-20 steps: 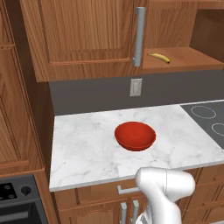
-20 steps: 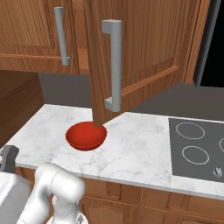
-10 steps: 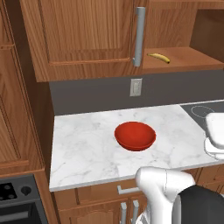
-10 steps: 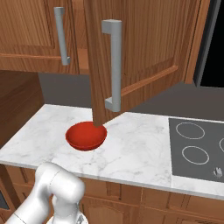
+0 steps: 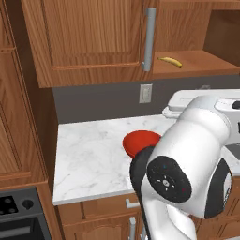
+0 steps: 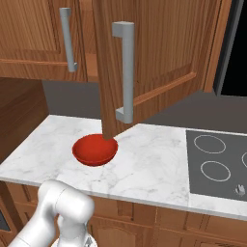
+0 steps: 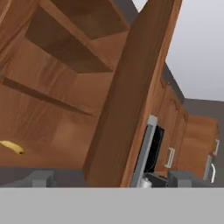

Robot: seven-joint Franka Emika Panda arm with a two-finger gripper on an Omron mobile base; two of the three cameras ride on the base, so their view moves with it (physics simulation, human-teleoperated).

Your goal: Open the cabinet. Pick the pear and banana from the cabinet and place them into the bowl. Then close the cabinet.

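cabinet [image 6: 144, 53]: right door is standing swung out, edge-on in the hand view, just right of the claw's line of sight; left door is sitting shut.
claw [image 7: 109, 178]: two dark tips are showing at the bottom of the hand view, set well apart with nothing between them, so spread and carrying nothing.
change: over the last second the arm has been swinging up and across; a moment ago only its base link was showing low in the left base view, now the elbow is bulking large in front of the table [image 5: 89, 154] and covering part of the bowl [image 5: 140, 142]. Bowl, banana and door are sitting where they were.
banana [image 7: 12, 147]: lying on the cabinet's bottom shelf, ahead of the claw and off to its left, well apart from it. Also showing on the shelf in the left base view.
pear: can't spot it in these views, so can't say where it is sitting.
bowl: on the table below the open door, behind and under where the claw is pointing; nothing is in it.
meaning: opening step is looking done; arm is likely lining up for a reach into the shelf. Banana is the obvious target.
risk: door edge is sitting close to the reach path.
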